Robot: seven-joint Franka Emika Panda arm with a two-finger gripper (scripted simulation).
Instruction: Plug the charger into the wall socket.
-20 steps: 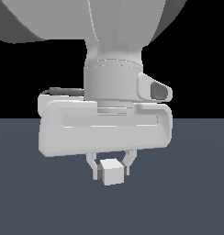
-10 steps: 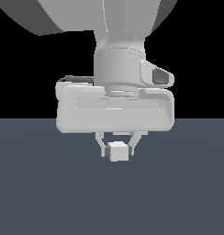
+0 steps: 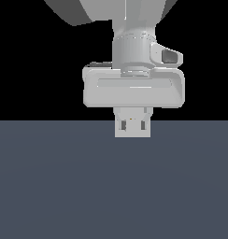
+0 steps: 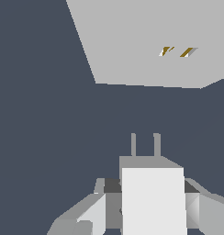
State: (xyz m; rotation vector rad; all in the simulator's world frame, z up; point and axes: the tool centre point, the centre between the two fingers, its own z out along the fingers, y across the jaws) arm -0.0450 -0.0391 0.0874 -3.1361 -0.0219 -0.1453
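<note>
In the wrist view the off-white charger (image 4: 153, 202) sits between my fingers (image 4: 93, 212), its two prongs (image 4: 145, 145) pointing at the wall socket (image 4: 132, 41). The socket is a flat light-grey panel with two small orange-edged holes (image 4: 177, 52). A gap of dark floor separates the prongs from the panel, and the holes lie off to one side of the prongs' line. My gripper (image 4: 150, 195) is shut on the charger. In the exterior view my gripper (image 3: 133, 126) hangs under the hand, and the charger blends into a light-grey square, the socket (image 3: 117, 133).
The dark blue-grey floor (image 3: 111, 186) spreads flat around the socket. The arm's broad hand (image 3: 133, 91) fills the upper middle of the exterior view against a black background.
The arm has moved toward the exterior view's right and looks smaller, still holding the charger. A light-grey square now shows behind the fingers where only the cube showed before.
</note>
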